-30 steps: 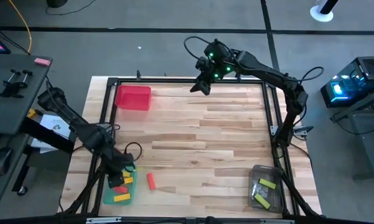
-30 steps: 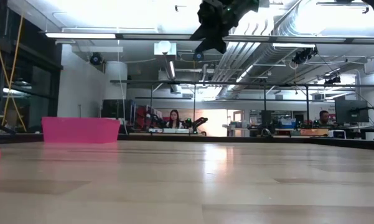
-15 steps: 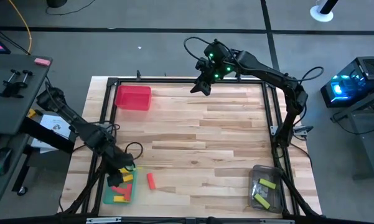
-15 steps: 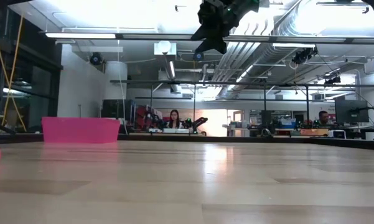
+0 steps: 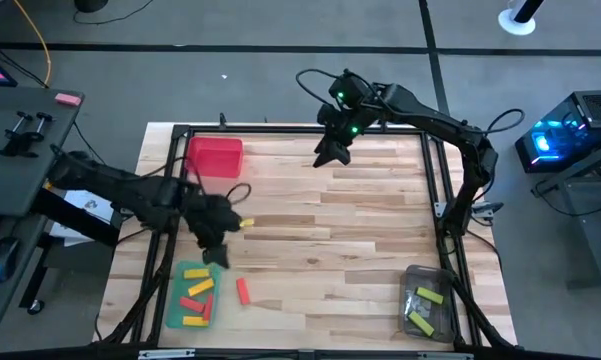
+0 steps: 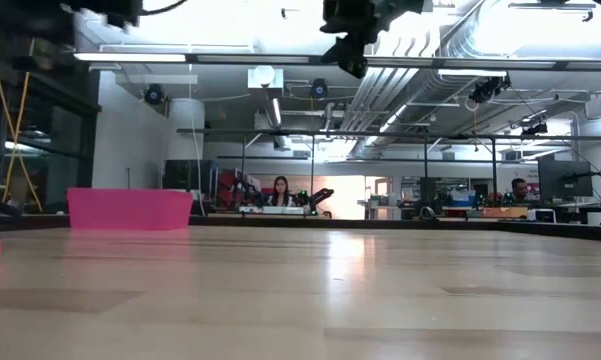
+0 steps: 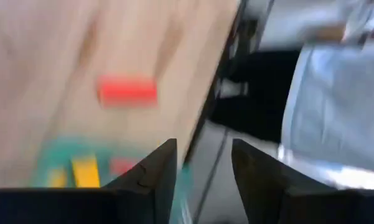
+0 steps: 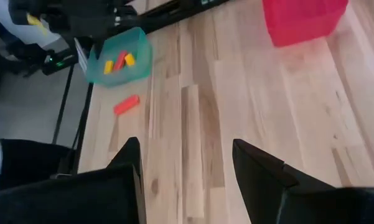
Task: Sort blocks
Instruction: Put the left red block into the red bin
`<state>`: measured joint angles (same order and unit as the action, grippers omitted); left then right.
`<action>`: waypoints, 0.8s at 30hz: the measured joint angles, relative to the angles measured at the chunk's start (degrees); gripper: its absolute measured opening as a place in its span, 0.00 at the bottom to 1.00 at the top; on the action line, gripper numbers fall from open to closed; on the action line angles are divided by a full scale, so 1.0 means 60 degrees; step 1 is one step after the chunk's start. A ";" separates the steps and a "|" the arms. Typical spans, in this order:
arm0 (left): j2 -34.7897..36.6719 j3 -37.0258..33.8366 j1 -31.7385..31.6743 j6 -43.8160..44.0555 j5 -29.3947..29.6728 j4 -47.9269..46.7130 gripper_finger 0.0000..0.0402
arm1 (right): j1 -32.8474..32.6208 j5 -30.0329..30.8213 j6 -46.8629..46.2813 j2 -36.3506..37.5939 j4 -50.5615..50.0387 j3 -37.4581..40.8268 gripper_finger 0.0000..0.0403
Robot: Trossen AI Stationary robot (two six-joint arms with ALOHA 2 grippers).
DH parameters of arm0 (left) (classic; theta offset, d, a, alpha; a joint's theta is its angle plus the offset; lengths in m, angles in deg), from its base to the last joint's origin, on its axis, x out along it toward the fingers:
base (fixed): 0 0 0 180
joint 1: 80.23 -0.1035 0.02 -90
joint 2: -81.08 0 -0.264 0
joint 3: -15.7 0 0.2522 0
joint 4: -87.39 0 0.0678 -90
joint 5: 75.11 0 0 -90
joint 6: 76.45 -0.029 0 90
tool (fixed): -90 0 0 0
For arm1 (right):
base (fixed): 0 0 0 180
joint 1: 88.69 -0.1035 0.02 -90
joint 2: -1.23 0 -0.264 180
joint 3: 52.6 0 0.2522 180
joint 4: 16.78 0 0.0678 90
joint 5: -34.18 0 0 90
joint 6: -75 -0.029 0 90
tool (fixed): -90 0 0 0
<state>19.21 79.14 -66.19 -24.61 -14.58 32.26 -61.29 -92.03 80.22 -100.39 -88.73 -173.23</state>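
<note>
The wooden bench [image 5: 330, 230] carries a red tray [image 5: 214, 157] at its far left, a green tray [image 5: 176, 297] near left, a clear tray [image 5: 427, 301] near right; the left end effector [image 5: 217, 250] hovers well above the green tray, fingers spread, empty; the right end effector [image 5: 330, 152] hangs spread, empty, near the far edge; red and yellow blocks [image 5: 194, 303] lie in the green tray, one red block [image 5: 242, 290] beside it on the bench, light green blocks [image 5: 426, 304] in the clear tray.

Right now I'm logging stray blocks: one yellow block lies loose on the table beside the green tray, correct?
Not quite: the loose block beside the green tray is red, not yellow, as the high view shows. It does lie on the table.
</note>
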 joint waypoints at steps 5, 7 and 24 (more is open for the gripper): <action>-0.0022 0.0366 0.2177 0.1235 -0.0002 -0.1327 0.26 | -0.0117 0.0026 0.0118 -0.0002 0.0028 0.0000 0.35; -0.0002 0.0366 0.3334 0.1866 0.1005 -0.1355 0.24 | -0.0231 0.0029 0.0101 -0.0002 0.0028 0.0000 0.35; -0.0937 -0.1091 0.7530 0.0022 0.4818 -0.0240 0.44 | -0.3295 0.3249 -0.4913 -0.0009 0.1543 0.0000 0.35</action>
<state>13.59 72.60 -21.01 -24.48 14.32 30.83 -81.06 -72.53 50.75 -100.44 -79.47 -173.23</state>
